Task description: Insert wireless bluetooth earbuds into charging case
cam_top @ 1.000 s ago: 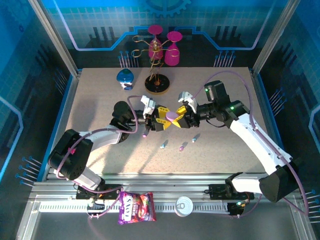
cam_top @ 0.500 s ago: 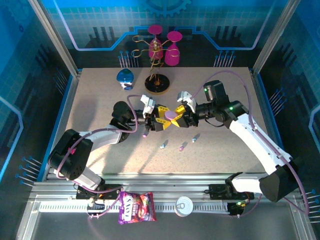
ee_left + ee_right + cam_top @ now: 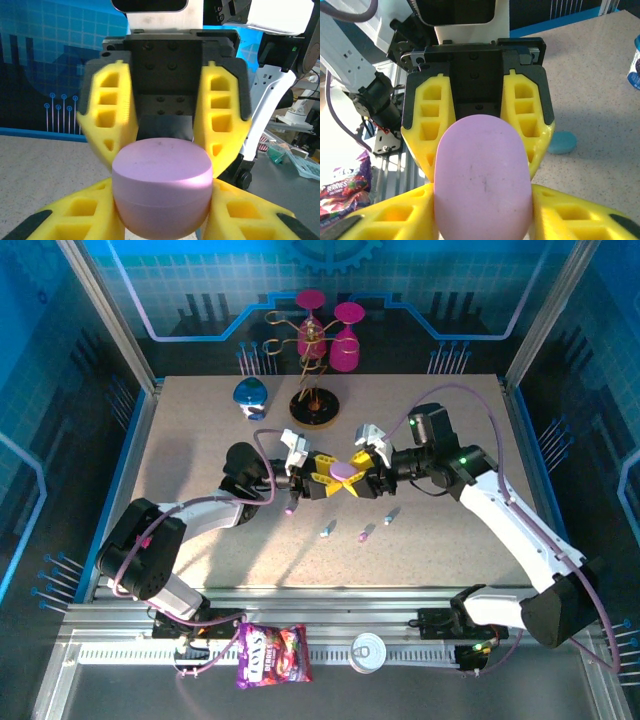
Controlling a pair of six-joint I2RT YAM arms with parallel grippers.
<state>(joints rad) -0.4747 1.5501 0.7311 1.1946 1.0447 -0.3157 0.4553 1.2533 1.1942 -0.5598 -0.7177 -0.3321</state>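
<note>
- above the middle of the bench [image 3: 200,470], the left tool [image 3: 330,480] and the right tool [image 3: 360,476] meet nose to nose, with the purple charging case [image 3: 346,471] between them, lifted off the surface.
- the left tool is closed on the case: in its wrist view its yellow fingers [image 3: 75,215] press in from either side at the bottom of the picture.
- the right tool's fingers [image 3: 220,105] stand at both flanks of the same case (one of them is blurred in the left wrist view). i cannot tell whether they press on it or merely sit alongside.
- the case's lid is down, and a seam runs round its body.
- the earbuds lie loose on the bench, on the near side of the tools and well apart from the case:
- a pink-purple earbud [image 3: 290,510] lies just below the left tool.
- a pale blue earbud [image 3: 327,531] lies nearer the front edge.
- a second pink-purple earbud [image 3: 366,534] lies beside that one, to its right.
- a second pale blue earbud [image 3: 391,515] lies below the right tool.
- at the back of the bench, a blue rounded object [image 3: 250,393] sits left of a wire stand [image 3: 315,405].
- on the front rail lie a candy bag [image 3: 272,655] and a tin can [image 3: 370,651].
</note>
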